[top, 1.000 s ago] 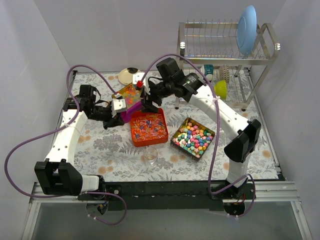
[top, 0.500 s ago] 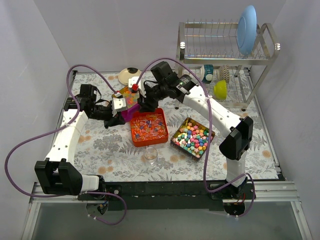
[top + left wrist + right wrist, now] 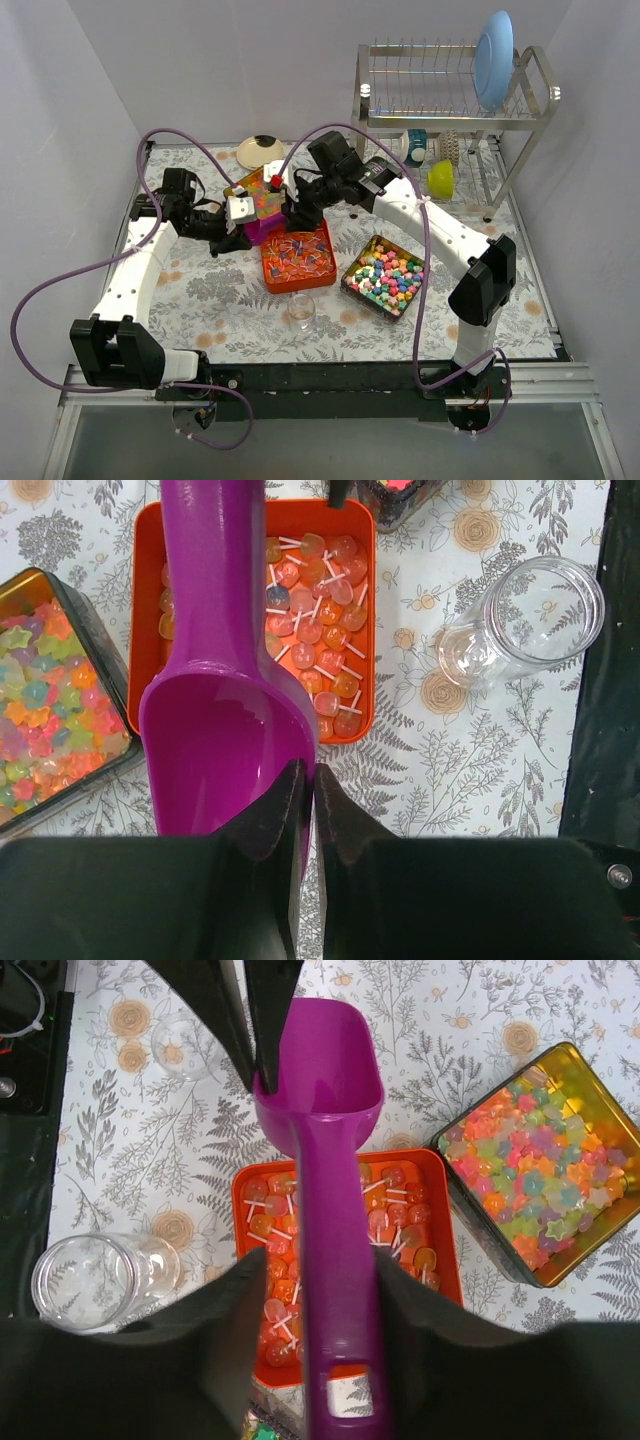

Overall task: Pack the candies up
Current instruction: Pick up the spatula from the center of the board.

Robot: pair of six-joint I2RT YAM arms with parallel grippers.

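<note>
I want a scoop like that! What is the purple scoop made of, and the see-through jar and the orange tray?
The purple scoop looks like smooth, glossy plastic: one solid colour with soft shine. The jar is clear, so glass or clear plastic; the pattern shows through it. The orange tray looks like matte plastic, with rounded corners, though painted metal is possible.

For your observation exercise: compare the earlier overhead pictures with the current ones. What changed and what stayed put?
The right gripper shifted over the orange tray and partly closed its jaws around the purple scoop handle. The left gripper kept pinching the scoop's bowl rim. The trays, candies and glass jar did not move.
</note>
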